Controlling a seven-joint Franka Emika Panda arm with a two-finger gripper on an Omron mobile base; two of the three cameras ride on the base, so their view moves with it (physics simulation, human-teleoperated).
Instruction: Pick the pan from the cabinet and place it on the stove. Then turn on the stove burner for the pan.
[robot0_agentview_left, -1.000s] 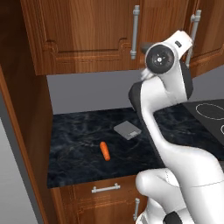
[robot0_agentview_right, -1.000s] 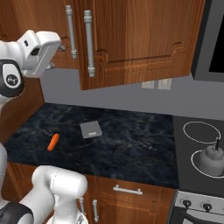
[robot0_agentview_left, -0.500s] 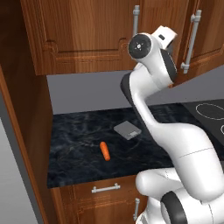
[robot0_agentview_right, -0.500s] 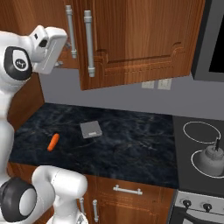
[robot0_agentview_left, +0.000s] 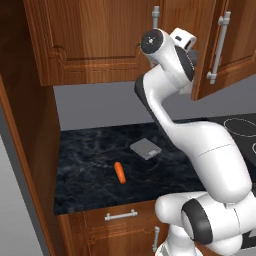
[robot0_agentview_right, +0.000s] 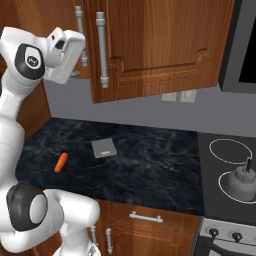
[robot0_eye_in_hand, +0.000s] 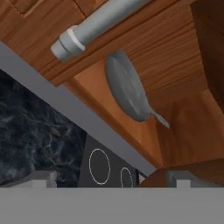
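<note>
So the pan (robot0_eye_in_hand: 126, 89) is not yet touched: in the hand view it lies on the floor of the cabinet (robot0_eye_in_hand: 175, 65), a round grey disc with its thin handle running toward the back corner of the shelf, well inside the open front edge. Nothing grips it. To my eye the job is at its very start; the door has been swung out, as the left base view shows one door (robot0_agentview_left: 225, 45) standing ajar, but the lifting, the carrying to the stove (robot0_agentview_right: 230, 165) and the knob all remain.

On the stove a small kettle (robot0_agentview_right: 241, 182) sits over the nearer white ring, while the far ring (robot0_agentview_right: 229, 150) lies bare, which looks like the likelier place for the pan. The knobs (robot0_agentview_right: 214, 233) line the silver front panel below.

The tool (robot0_eye_in_hand: 109, 177) stands wide, its two dark tips apart with nothing between them, pointing into the open cabinet from in front, near the silver bar handle (robot0_eye_in_hand: 96, 26). The arm is reared high, elbow bent, wrist (robot0_agentview_right: 62, 55) level with the doors.

On the desk (robot0_agentview_left: 90, 170) lie a carrot (robot0_agentview_left: 119, 172) and a grey pad (robot0_agentview_left: 145, 148), apart from each other.
</note>
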